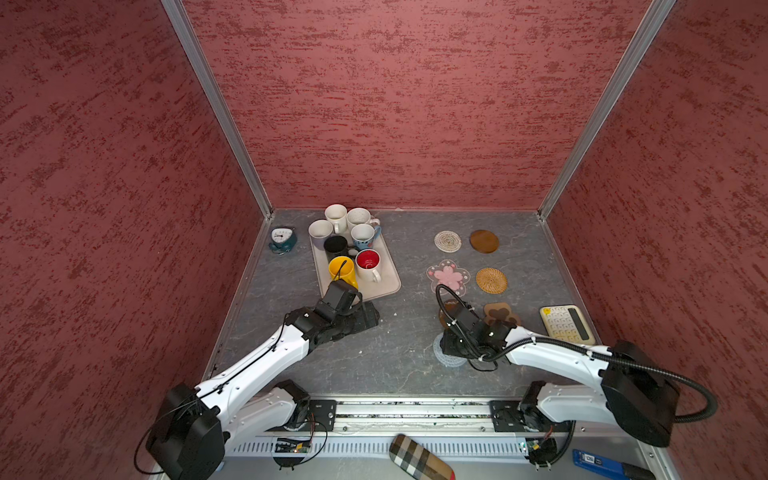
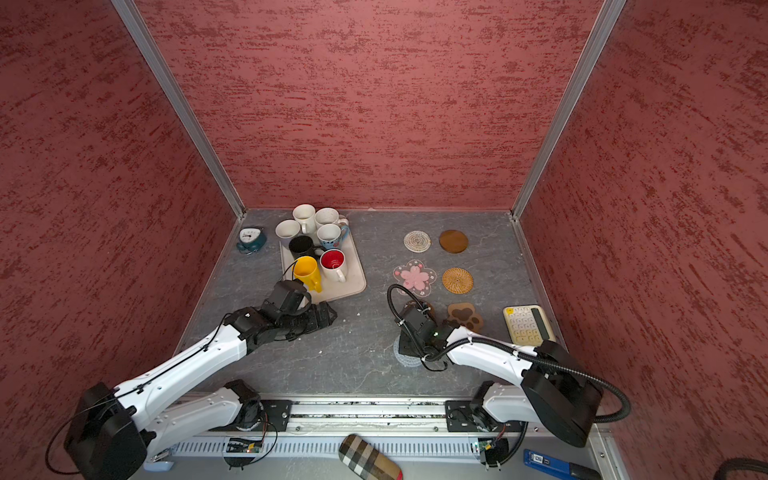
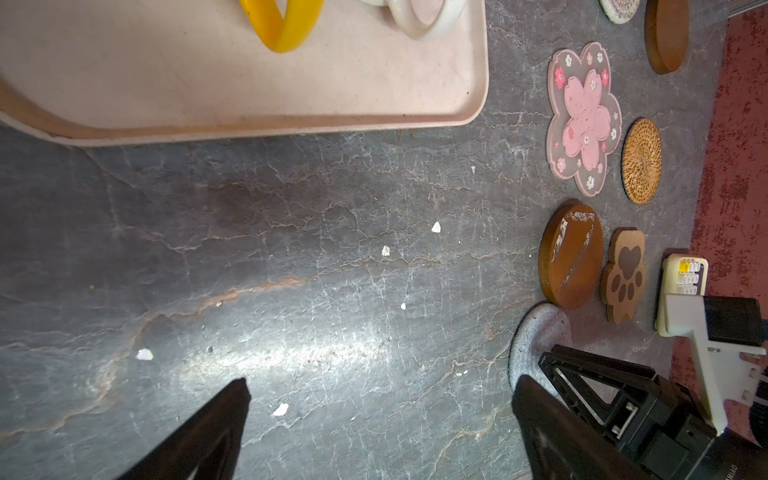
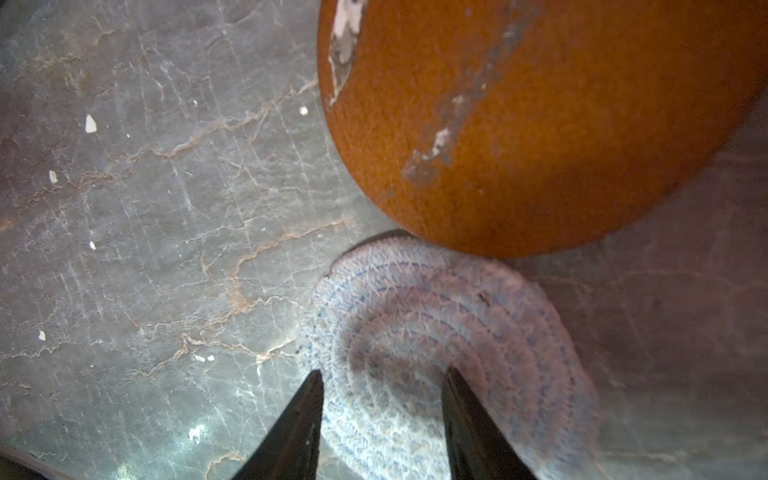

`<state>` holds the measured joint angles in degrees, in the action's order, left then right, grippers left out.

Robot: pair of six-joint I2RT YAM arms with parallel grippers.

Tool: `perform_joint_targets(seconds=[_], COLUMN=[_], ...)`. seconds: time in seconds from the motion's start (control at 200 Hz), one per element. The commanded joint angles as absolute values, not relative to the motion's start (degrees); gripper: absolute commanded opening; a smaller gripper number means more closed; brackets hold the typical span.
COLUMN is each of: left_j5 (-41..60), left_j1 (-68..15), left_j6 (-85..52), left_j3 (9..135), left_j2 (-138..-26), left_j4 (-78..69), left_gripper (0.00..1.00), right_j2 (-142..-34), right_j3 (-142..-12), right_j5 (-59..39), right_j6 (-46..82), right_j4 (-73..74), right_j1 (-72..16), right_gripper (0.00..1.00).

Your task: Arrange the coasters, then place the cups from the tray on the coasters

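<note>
Seven handled mugs (image 1: 368,262) all on the flat beige plastic tray (image 1: 384,286). Right of tray, seven coasters (image 1: 448,276) laid. Right gripper (image 4: 382,374) half-closed astride the grey-blue crochet round coaster (image 4: 478,316); hold we cannot confirm. Left gripper (image 3: 382,380) wide open, empty.

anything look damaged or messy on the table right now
Yes: the nearer brown disc coaster has pale scrapes where its top surface is chipped, and small white flakes lie scattered on the grey table.
</note>
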<state>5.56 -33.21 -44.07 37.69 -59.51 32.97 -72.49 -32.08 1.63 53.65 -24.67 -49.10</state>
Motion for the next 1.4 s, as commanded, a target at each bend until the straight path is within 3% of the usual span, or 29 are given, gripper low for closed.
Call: perform_joint_targets(seconds=[0.0,0.486,0.646,0.837,1.057,1.398], left_j5=[5.4,4.57,4.49,4.0,5.1,9.5], left_j1=[-32.78,-31.73,-31.28,-29.77,-23.31,-12.98], left_j6=[-43.35,-42.33,-41.79,-40.46,-37.46,-31.58], left_j3=[37.88,40.38,41.9,45.32,50.19,56.24], left_j2=[-58.67,-60.02,-60.25,-60.23,-57.65,-57.79], left_j4=[33.05,34.47,35.24,38.21,42.27,46.74], left_gripper=[0.99,1.0,0.99,0.99,0.99,0.99], right_j2=[-71.69,-64.69,-65.43,-63.8,-63.81,-77.98], right_j3=[-29.63,-25.76,-28.19,-34.35,-44.14,-62.99], right_j5=[3.95,4.46,4.58,6.46,7.72,4.16], right_j6=[55.37,56.22,54.91,51.11,39.21,14.95], right_j4=[-25.56,-28.03,-28.07,-31.33,-32.08,-31.07], right_j1=[-49.48,-49.48,-49.35,-49.39,-48.87,-46.22], right_gripper=[0.47,0.47,0.55,0.71,0.73,0.65])
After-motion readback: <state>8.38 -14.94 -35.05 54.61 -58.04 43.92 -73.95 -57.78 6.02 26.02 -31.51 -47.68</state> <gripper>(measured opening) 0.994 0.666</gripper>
